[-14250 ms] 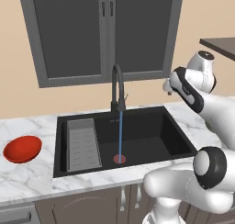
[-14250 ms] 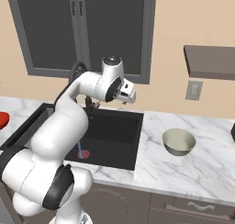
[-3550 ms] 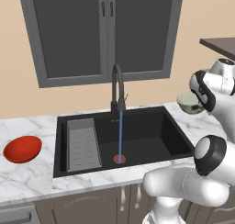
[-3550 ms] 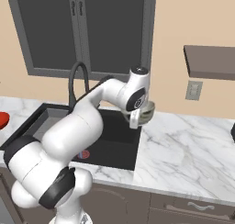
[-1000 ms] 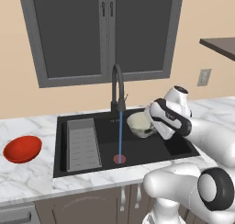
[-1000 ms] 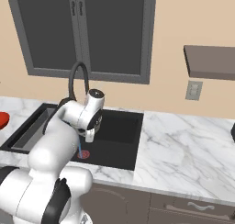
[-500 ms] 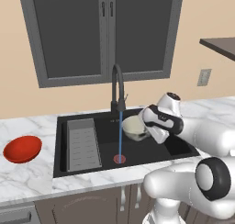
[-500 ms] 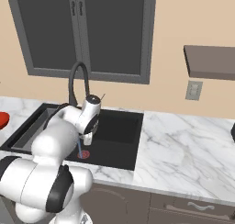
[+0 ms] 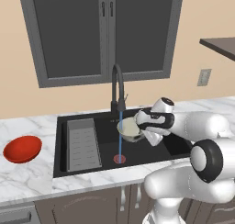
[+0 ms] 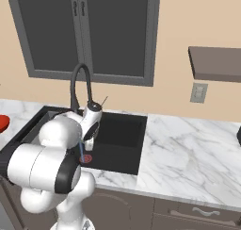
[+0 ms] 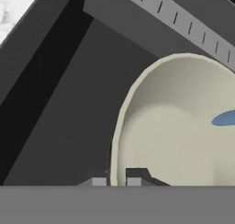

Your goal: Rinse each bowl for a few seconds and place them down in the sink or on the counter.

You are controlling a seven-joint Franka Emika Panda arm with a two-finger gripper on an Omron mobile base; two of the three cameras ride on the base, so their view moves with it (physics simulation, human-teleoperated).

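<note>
Over the black sink [image 9: 61, 140], the grey-beige bowl [image 9: 130, 129] hangs under the arched tap [image 9: 116, 87]. My gripper [image 9: 140, 126] is shut on the bowl's right rim. In the hand view the two fingertips [image 11: 134, 181] pinch the rim, and my gripper [image 11: 116, 182] sits at the bowl's [image 11: 179, 131] edge. A blue patch of water [image 11: 225, 118] lies on the cream inside. The thin stream [image 9: 120, 138] runs past the bowl to the red drain [image 9: 119, 159]. The red bowl [image 9: 22, 148] rests on the counter [image 9: 27, 182] left of the sink. The arm hides the held bowl in the right base view.
A grey ribbed tray [image 9: 83, 143] fills the sink's left part. Right of the sink [image 10: 123, 135] lies white marble counter [image 10: 188, 149]. A dark shelf [image 10: 214, 63] and a wall socket [image 10: 199, 92] hang above it. Grey cabinet doors [image 9: 105, 32] rise behind the tap.
My gripper has carried the grey-beige bowl a little to the left and down, bringing it under the tap's stream. The red bowl has not moved.
</note>
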